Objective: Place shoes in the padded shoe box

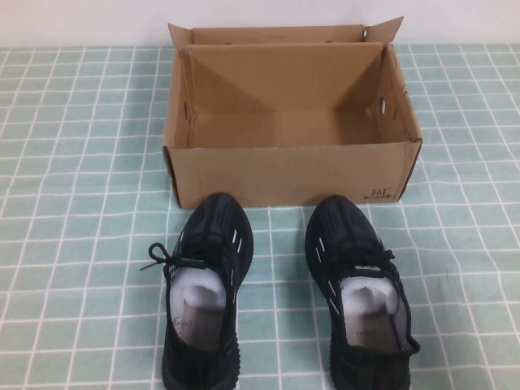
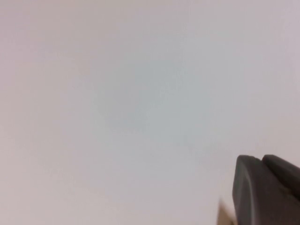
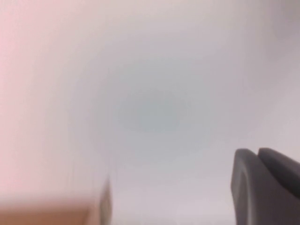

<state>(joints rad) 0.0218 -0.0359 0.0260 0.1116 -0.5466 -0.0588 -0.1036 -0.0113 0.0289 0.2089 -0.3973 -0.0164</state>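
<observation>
On the left of the green-and-white checked tablecloth (image 1: 73,244) we see nothing of our left arm in the high view. Only the left wrist view shows the left gripper (image 2: 267,190), one dark finger against a pale blank background, and its fingers are closed.

Moving right, the left shoe (image 1: 205,292) lies on the cloth near the table's close edge, toe pointing at the box, white stuffing showing in its opening, its laces trailing out to the left side. Its toe is just beside the box's front wall.

Behind the pair stands the cardboard shoe box (image 1: 288,175), open at the top, with nothing inside, flaps upright, a small dark mark at its front right corner.

Further right, the right shoe (image 1: 364,296) lies parallel to its partner, apart from it, toe also close to the box front.

The right gripper (image 3: 265,185) appears only in the right wrist view as a dark finger over a blurred pale backdrop; it too is closed.
</observation>
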